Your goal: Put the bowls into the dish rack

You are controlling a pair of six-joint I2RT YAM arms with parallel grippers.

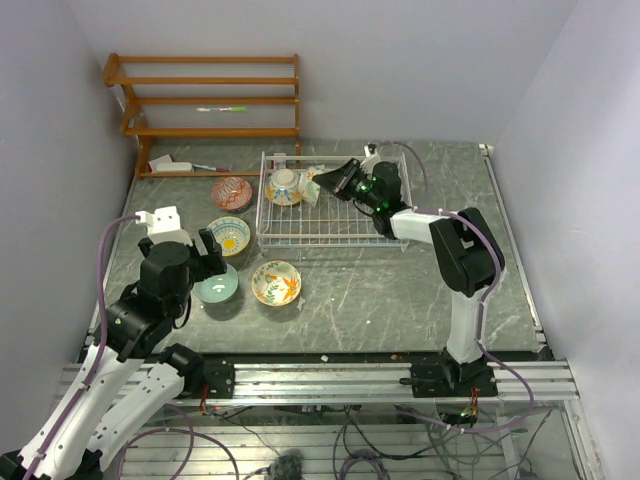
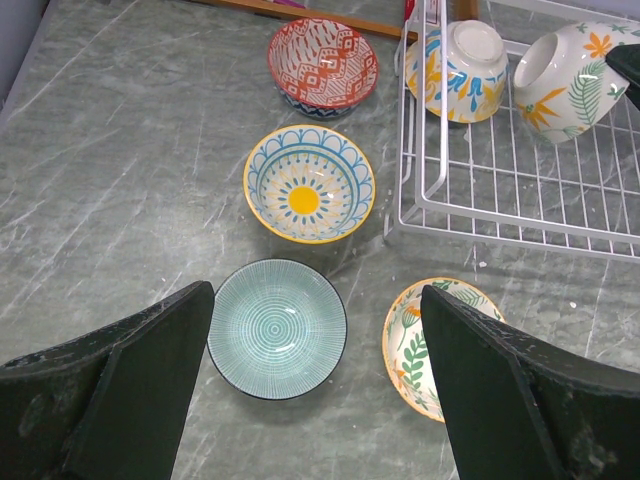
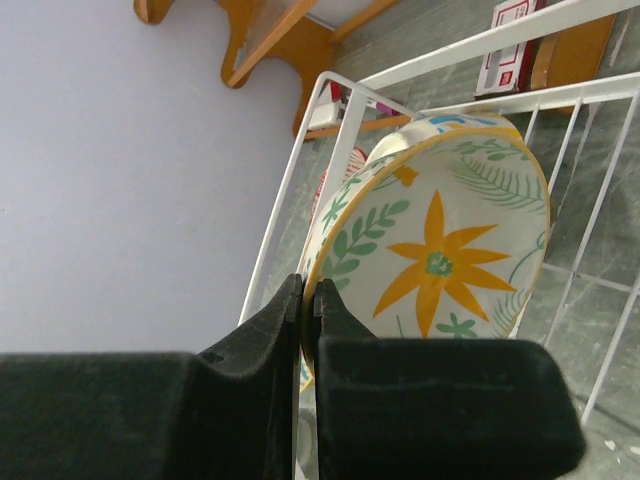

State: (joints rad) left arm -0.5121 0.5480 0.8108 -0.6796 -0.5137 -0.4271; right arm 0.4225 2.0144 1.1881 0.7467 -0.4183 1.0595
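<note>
While pale walls (image 1: 400,60) enclose it, the marbled table (image 1: 400,290) holds bowls (image 1: 276,283).

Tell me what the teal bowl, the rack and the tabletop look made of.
Teal bowl: likely glazed ceramic, glossy with fine painted rings. Rack: thin wire, apparently white-coated metal. Tabletop: grey veined surface, stone or stone-look laminate; cannot tell.

2 bowls (image 1: 284,186) in rack (image 1: 340,226), 4 outside

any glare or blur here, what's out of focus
top external: soft even light, no glare, faint shadows under bowls; left wrist: teal bowl crisp, left fingers dark, slightly soft; right wrist: floral bowl sharp, right fingers near-black, wooden shelf softer
</note>
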